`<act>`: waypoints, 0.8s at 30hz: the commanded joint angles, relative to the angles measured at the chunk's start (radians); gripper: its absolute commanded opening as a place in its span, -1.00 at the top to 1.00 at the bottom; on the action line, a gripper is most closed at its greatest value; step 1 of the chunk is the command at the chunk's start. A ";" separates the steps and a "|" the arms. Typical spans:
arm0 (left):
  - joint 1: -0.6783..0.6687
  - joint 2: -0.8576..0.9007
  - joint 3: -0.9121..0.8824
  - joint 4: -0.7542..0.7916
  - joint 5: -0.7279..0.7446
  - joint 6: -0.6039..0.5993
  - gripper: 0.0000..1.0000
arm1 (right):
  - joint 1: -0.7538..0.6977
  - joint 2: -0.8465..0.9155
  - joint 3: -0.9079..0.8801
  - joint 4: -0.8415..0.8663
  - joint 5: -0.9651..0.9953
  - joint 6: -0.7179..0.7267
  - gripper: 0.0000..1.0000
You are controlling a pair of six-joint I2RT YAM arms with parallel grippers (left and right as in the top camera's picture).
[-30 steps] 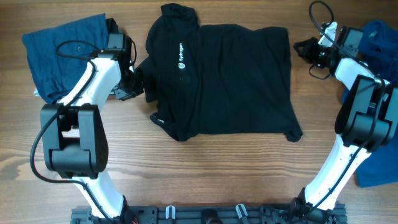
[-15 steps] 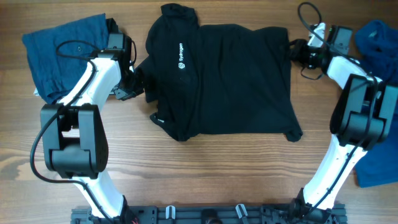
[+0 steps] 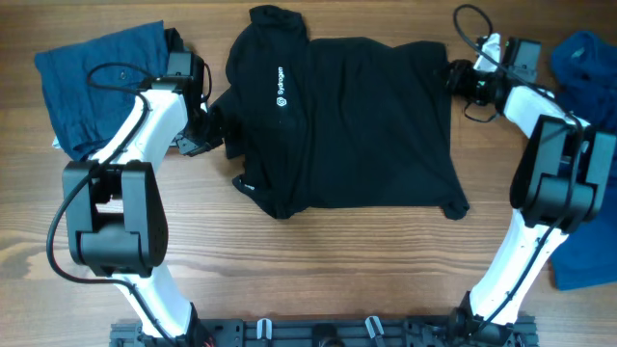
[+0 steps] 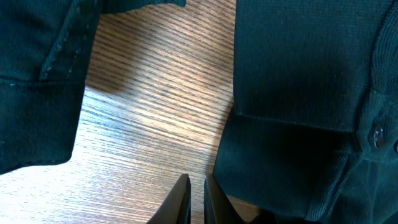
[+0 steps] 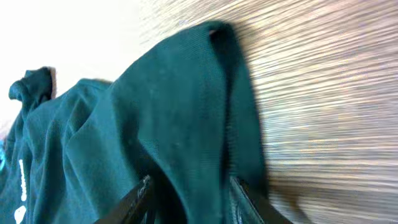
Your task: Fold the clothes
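The black polo (image 3: 347,125) with a small white logo (image 3: 281,85) lies spread sideways on the wooden table, collar at the left. My left gripper (image 3: 214,130) is at the polo's left edge; in the left wrist view it (image 4: 193,196) is shut and empty, fingertips on bare wood just beside the cloth's edge (image 4: 292,118). My right gripper (image 3: 451,77) is at the polo's back right corner. In the right wrist view it (image 5: 189,199) is open, with the cloth corner (image 5: 186,106) lying between its two fingers (image 5: 142,191).
A dark teal garment (image 3: 92,82) lies crumpled at the back left, behind the left arm. Royal-blue cloth (image 3: 588,58) lies at the back right and also at the right edge (image 3: 583,260). Another dark cloth (image 4: 31,81) fills the left of the left wrist view.
My right gripper has moved left from the bare wood onto the polo's back right corner. The left arm and the polo have not moved.
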 commanded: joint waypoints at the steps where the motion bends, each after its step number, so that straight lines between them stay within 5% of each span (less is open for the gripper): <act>1: -0.005 -0.014 -0.006 0.003 -0.014 0.016 0.82 | -0.014 -0.010 -0.010 -0.017 -0.039 -0.021 0.21; 24: -0.005 -0.014 -0.006 0.010 -0.013 0.016 0.82 | 0.091 -0.010 -0.010 -0.024 0.106 -0.071 0.34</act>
